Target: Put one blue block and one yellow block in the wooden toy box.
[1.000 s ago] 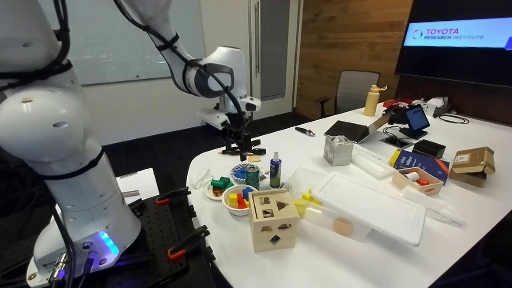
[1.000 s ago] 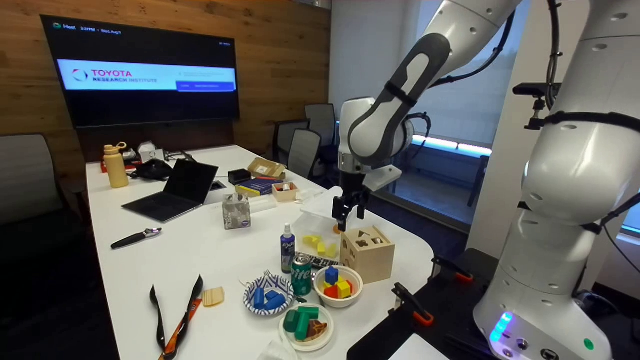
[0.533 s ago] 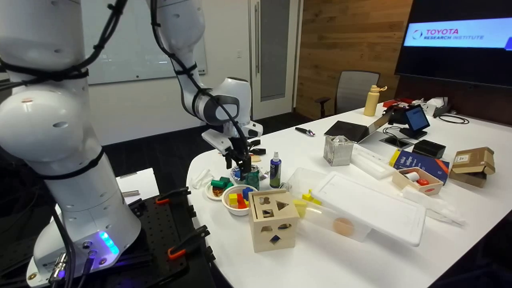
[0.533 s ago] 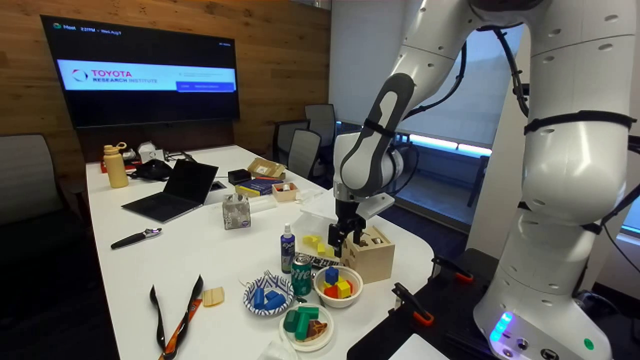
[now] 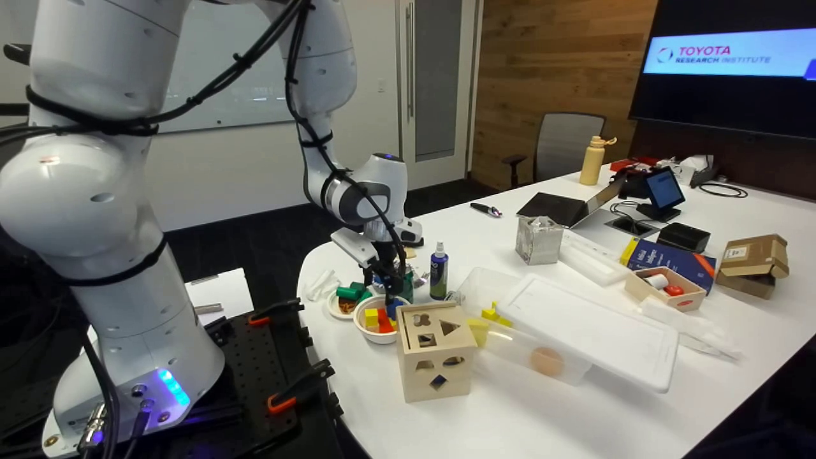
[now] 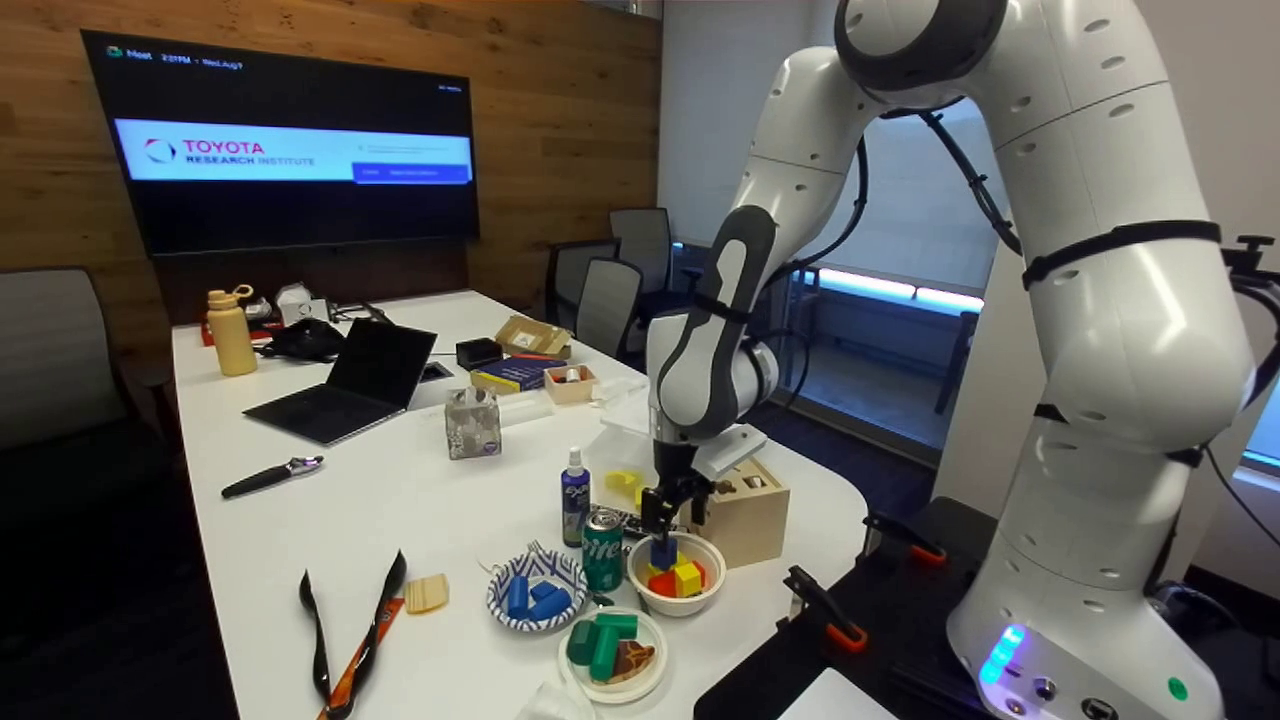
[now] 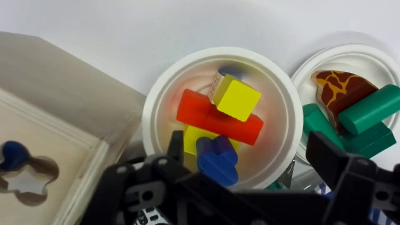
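The wooden toy box (image 5: 437, 376) stands on the table; it also shows in an exterior view (image 6: 755, 530). In the wrist view the box (image 7: 72, 150) is at the left, with something blue inside a hole. Beside it is a white bowl (image 7: 295, 118). It holds a blue clover-shaped block (image 7: 218, 165), a yellow cube (image 7: 239, 100), a red block (image 7: 187, 107) and another yellow block (image 7: 193, 137) partly covered. My gripper (image 7: 250, 150) is open and empty above the bowl, one finger left of the blue block, the other beyond the bowl's rim. It also hangs low in an exterior view (image 6: 677, 520).
A green can (image 6: 603, 555) and a spray bottle (image 6: 575, 500) stand close to the bowl. A patterned bowl (image 6: 538, 624) holds blue blocks, and a plate (image 6: 622, 694) holds green blocks. A clear container with a white lid (image 5: 593, 331) lies beside the box.
My gripper has come down from higher up above the white bowl. It stays open. The blocks have not moved.
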`<control>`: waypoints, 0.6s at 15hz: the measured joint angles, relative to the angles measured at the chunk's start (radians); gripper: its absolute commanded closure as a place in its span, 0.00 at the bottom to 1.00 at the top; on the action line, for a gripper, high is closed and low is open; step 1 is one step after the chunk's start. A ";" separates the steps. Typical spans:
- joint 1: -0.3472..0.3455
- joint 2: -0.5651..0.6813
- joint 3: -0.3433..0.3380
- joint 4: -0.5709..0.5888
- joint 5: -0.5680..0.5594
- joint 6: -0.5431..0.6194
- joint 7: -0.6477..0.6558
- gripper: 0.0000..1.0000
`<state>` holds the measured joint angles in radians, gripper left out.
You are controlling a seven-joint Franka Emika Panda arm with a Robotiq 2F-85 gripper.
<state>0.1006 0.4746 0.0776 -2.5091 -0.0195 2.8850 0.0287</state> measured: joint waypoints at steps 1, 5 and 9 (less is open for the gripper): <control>0.004 0.019 -0.002 0.012 -0.001 0.010 0.000 0.00; 0.036 0.079 -0.034 0.050 -0.010 0.045 0.000 0.00; 0.086 0.113 -0.089 0.066 -0.028 0.101 0.000 0.00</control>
<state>0.1865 0.5879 -0.0117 -2.4432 -0.0471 2.9856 0.0287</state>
